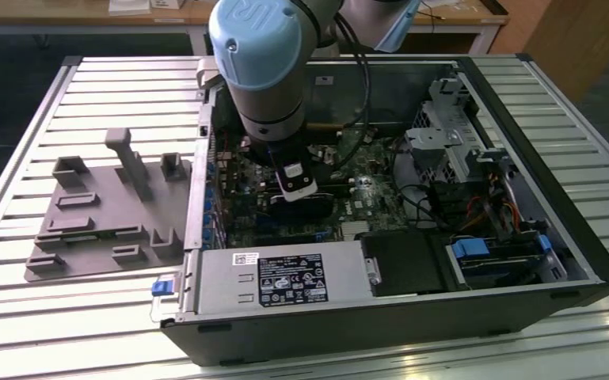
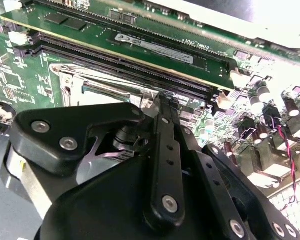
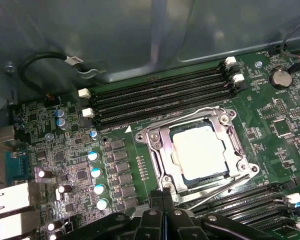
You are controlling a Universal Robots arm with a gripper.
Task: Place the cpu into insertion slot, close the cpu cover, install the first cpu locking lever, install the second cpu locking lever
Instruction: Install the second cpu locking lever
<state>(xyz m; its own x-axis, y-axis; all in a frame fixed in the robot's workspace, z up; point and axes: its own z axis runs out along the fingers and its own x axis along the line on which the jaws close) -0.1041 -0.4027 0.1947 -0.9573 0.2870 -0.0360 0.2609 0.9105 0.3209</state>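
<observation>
Open black computer case (image 1: 557, 261) on the slatted metal bench (image 1: 29, 317); silver-topped square cpu (image 3: 200, 152) seated in the silver-rimmed insertion slot (image 3: 157, 165) under the thin silvery cpu cover (image 3: 225, 131); black end effector (image 3: 162, 202) clenched, grasping nothing, beside the slot.

Lab: open computer case (image 1: 389, 261) on slatted workbench (image 1: 104, 309), grey fixture (image 1: 104, 214)

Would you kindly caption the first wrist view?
Gripper poised at the closed cpu cover, cpu seated in its socket.

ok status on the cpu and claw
claw shut, empty, at socket edge. cpu seated in insertion slot, cpu cover down over it. nothing in the way.
</observation>
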